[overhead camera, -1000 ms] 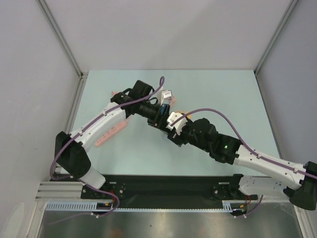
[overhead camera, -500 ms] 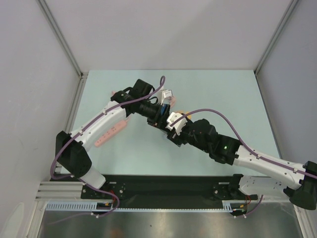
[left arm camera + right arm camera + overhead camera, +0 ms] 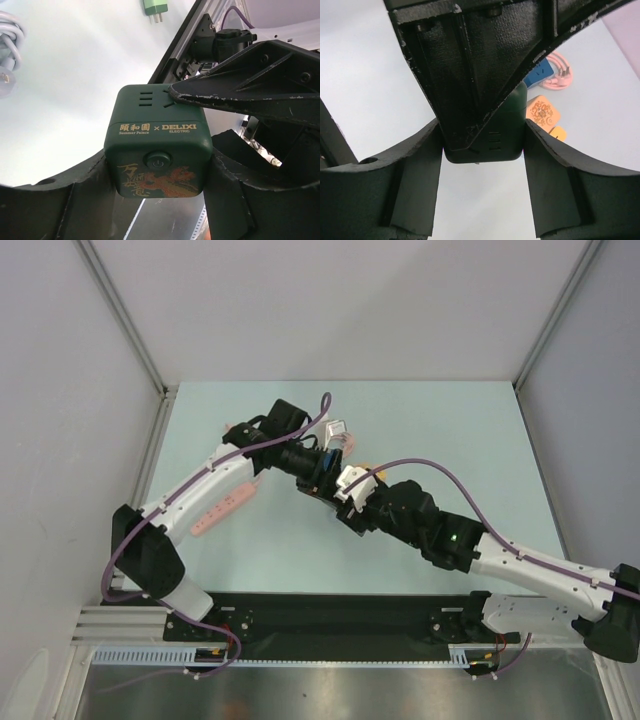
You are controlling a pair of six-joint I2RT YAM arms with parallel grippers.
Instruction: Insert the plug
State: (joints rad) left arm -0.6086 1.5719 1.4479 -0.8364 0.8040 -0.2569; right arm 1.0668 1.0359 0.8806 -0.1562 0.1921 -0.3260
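A dark green cube socket (image 3: 157, 145) with gold lettering and a power button sits between my left gripper's (image 3: 159, 167) two fingers, which press its sides. My right gripper (image 3: 482, 147) meets it from the other side; its fingers touch the same cube (image 3: 505, 135), and one right finger (image 3: 240, 95) lies across the cube's top. In the top view both grippers (image 3: 325, 475) (image 3: 347, 502) meet above the middle of the table and hide the cube. A light green plug (image 3: 155, 7) with two prongs lies on the table beyond.
A pink power strip (image 3: 222, 508) lies left of the arms. A blue socket (image 3: 540, 75), a coiled pink cable (image 3: 563, 75) and an orange adapter (image 3: 541, 112) lie behind the grippers. A white cable coil (image 3: 10, 45) lies at the left.
Both grippers have stayed in place, still joined at the cube. Nothing has moved.
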